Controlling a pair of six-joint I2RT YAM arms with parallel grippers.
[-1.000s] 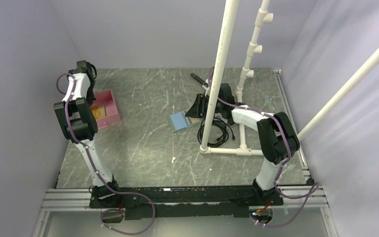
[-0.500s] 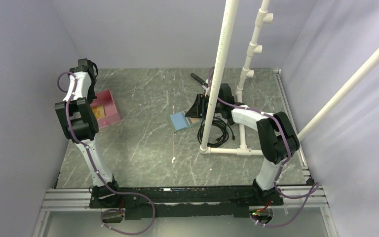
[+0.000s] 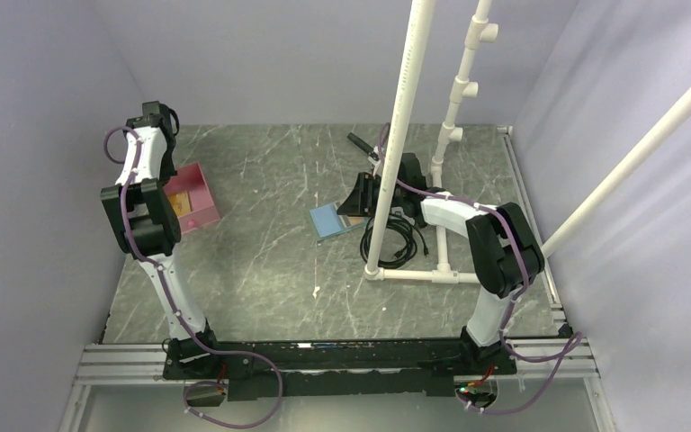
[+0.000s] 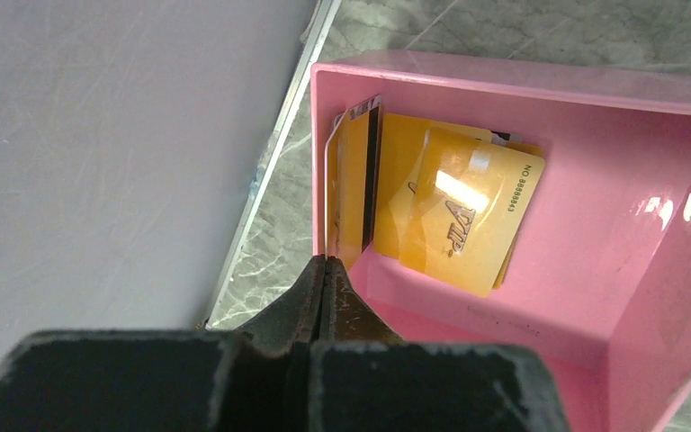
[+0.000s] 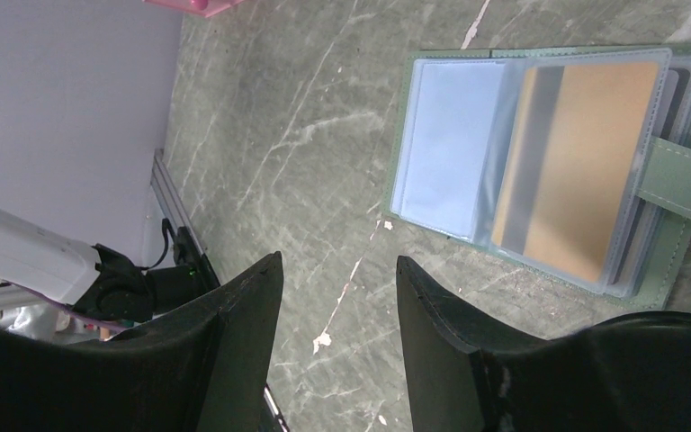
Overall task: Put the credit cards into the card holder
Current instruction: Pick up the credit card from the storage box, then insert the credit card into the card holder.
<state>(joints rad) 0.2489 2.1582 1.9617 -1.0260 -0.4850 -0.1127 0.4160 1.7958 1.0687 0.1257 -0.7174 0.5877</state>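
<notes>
Several orange-yellow credit cards [image 4: 463,216] lie in a pink tray [image 4: 594,270]. One card [image 4: 353,180] stands on edge against the tray's left wall. My left gripper [image 4: 326,263] is shut at the tray's near-left corner, with the thin edge of that upright card pinched between its tips. The green card holder [image 5: 666,270] lies open on the table [image 3: 328,219], showing pale blue sleeves. An orange-tan card [image 5: 576,162] sits in one clear sleeve. My right gripper [image 5: 337,270] hovers open over bare table just beside the holder, with nothing between its fingers.
The pink tray [image 3: 200,200] sits at the table's left, close to the wall and a metal edge rail [image 4: 270,171]. A white pipe frame [image 3: 396,135] stands over the right arm. A coiled black cable [image 3: 400,238] lies by the holder.
My left gripper has closed its jaws in the tray, and the left arm has shifted slightly toward the back. The right arm has not moved.
</notes>
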